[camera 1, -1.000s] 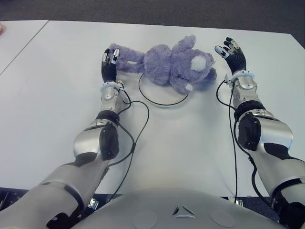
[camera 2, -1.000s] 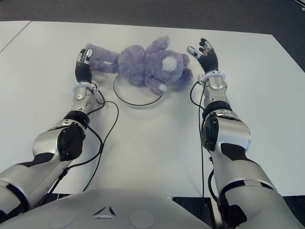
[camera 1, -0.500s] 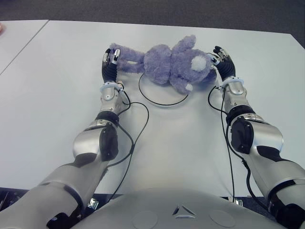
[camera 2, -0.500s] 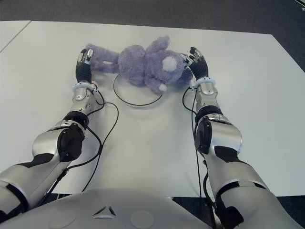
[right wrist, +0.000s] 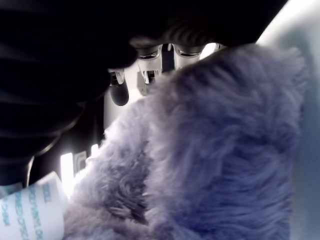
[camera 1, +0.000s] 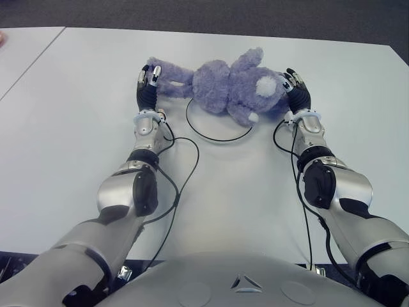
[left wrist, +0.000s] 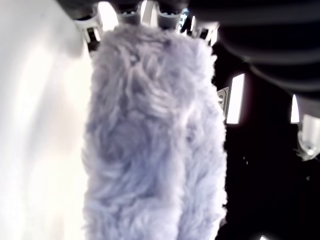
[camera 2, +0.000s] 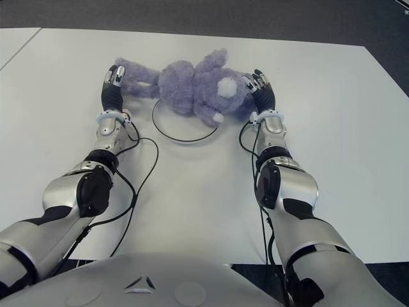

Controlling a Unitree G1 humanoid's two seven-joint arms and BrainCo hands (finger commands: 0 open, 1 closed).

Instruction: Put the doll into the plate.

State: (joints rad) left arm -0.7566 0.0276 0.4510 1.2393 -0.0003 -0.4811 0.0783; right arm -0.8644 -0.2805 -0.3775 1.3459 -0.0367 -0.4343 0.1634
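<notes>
— Doll (camera 1: 233,86): where does it lie?
— Across the far rim of the plate (camera 1: 217,135), on the white table (camera 1: 77,128), between both sets of fingers.
— And the left hand (camera 1: 147,85)?
— Its fingers (left wrist: 127,7) are curled round the doll's long limb, gripping it.
— The right hand (camera 2: 261,89)?
— Pressed against the doll's head end, fingers (right wrist: 150,70) bent into the fur; whether they fully grip, I cannot tell.

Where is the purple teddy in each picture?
Left eye view: doll at top middle, between both hands.
Right eye view: top middle, partly over the plate.
Left wrist view: its furry limb fills the middle.
Right wrist view: fur fills the lower right.
Shared landmark: the white table.
</notes>
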